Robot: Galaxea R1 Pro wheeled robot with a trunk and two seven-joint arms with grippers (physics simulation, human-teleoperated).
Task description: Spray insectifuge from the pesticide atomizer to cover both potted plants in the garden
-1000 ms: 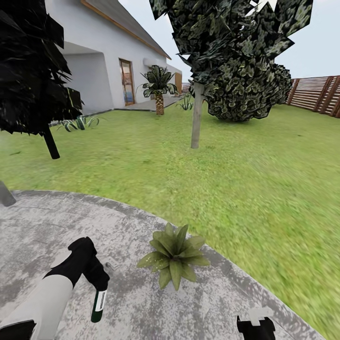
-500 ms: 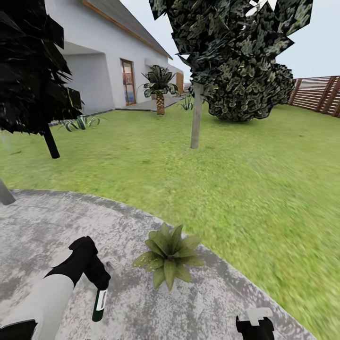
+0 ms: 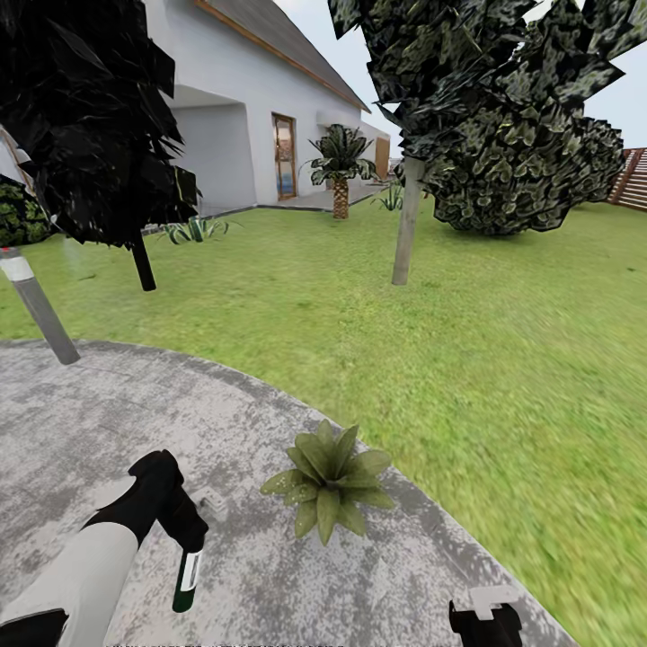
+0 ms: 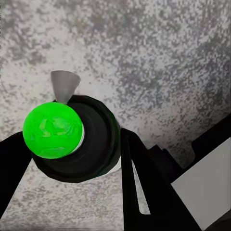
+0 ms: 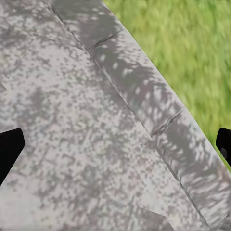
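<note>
The pesticide atomizer (image 3: 188, 580) is held clamped in the left gripper (image 3: 184, 530), hanging roughly upright with its dark green body and white label band below the black fingers, at about 7 o'clock in the head view, over the grey speckled paved round (image 3: 108, 422). In the left wrist view the atomizer (image 4: 72, 139) is seen end-on between the two black fingers (image 4: 144, 192), with a bright green disc at its middle and a small grey nozzle projecting from its rim. One potted plant (image 3: 328, 481), a low rosette of pointed green leaves, is seen near the paved edge, at 3 o'clock from the atomizer and near it, not touching. The right gripper (image 5: 115, 144) is spread wide, nothing between its fingertips, above the curved border where the paving meets the lawn (image 3: 467, 359). Farther off, a white house (image 3: 234, 117), dark trees (image 3: 485, 117) and a palm (image 3: 340, 171) are seen.
</note>
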